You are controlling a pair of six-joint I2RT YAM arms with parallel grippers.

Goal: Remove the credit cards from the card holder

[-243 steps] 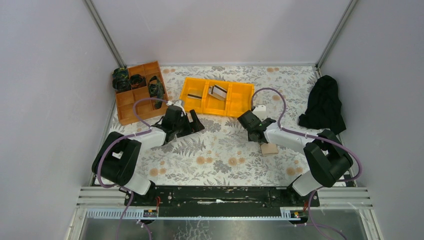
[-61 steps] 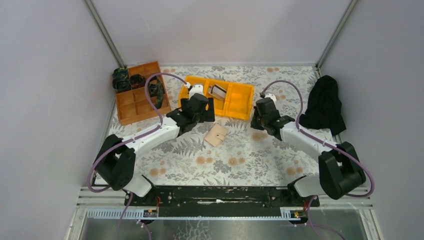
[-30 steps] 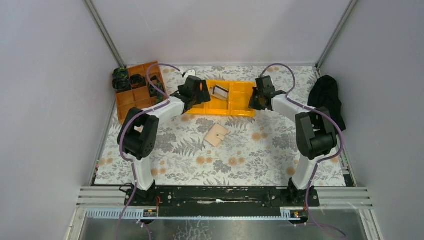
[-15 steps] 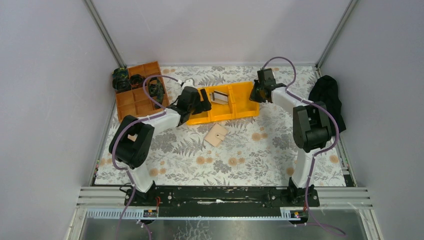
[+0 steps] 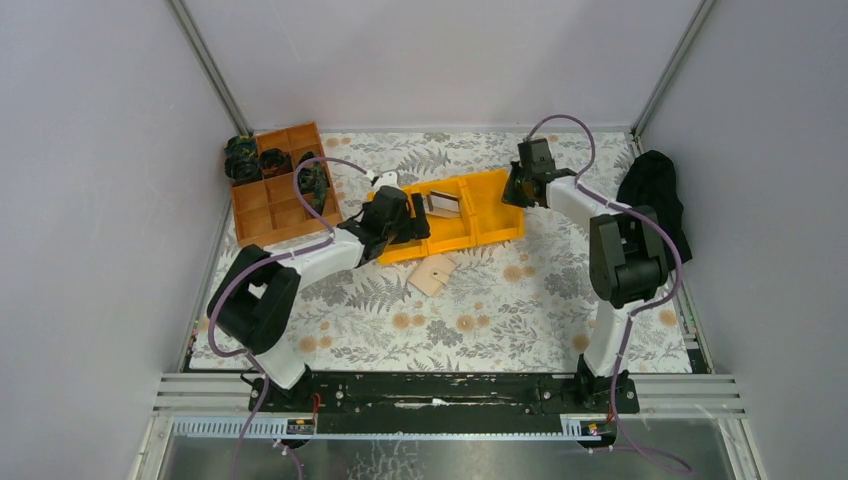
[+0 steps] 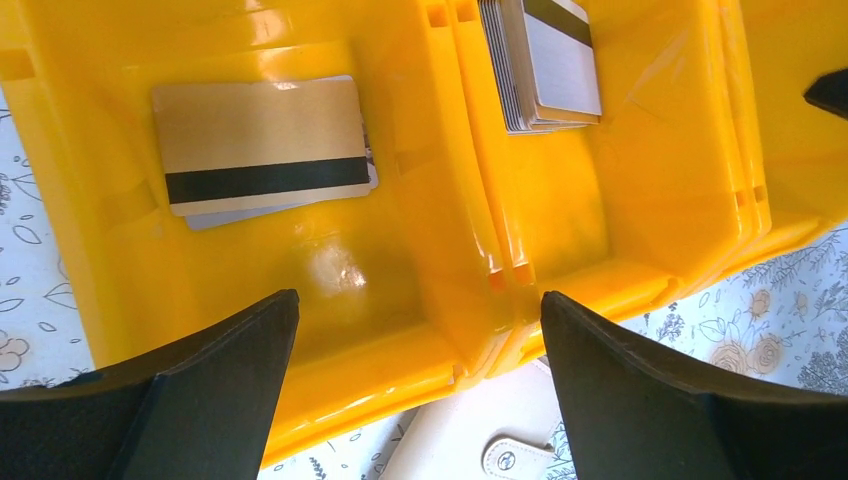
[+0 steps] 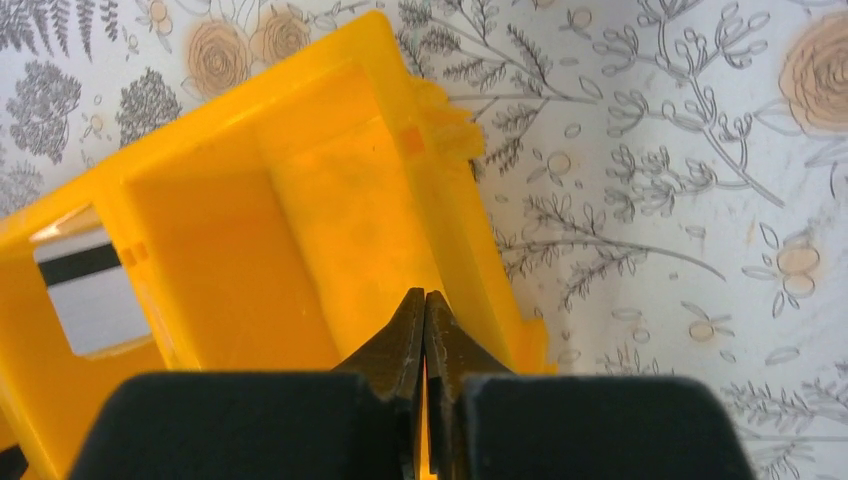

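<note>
Seen from above, the small flat tan folding card holder [image 5: 432, 273] lies on the floral-patterned table [image 5: 480, 320], just beside the near wall of the slanted yellow three-compartment plastic bin [image 5: 495, 210]. At the left wrist, the left gripper [image 6: 418, 300] is spread wide around that wall, and silvery dark-striped credit cards [image 6: 262, 150] lie inside the bin. At the right wrist, the right gripper [image 7: 425, 305] pinches the bin's end wall.
</note>
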